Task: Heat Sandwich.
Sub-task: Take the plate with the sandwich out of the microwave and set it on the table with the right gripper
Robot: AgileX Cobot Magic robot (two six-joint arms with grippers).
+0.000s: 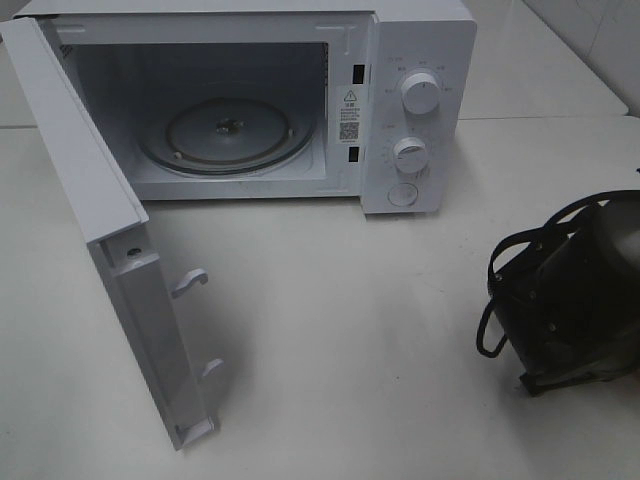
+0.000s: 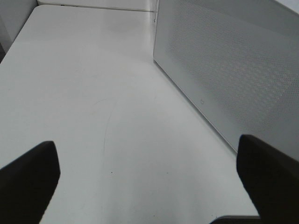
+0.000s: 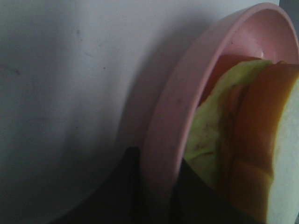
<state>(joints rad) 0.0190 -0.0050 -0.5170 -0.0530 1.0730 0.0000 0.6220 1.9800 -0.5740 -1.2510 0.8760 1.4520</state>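
Note:
The sandwich point(image 3: 247, 140), brown crust with pale green and red filling, lies on a round pink plate point(image 3: 187, 84) in the right wrist view. My right gripper point(image 3: 159, 179) is shut on the plate's rim, one dark finger outside it and one inside. From the high camera only the black right arm point(image 1: 570, 290) shows at the table's right edge, hiding plate and sandwich. My left gripper point(image 2: 149, 186) is open over bare table with nothing between its fingers point(image 2: 28, 182). It does not appear in the high view.
The white microwave point(image 1: 420, 60) stands at the back with its door point(image 1: 110, 230) swung out toward the front left. Its glass turntable point(image 1: 228, 135) has nothing on it. The door's perforated outer face point(image 2: 224, 70) is close beside the left gripper.

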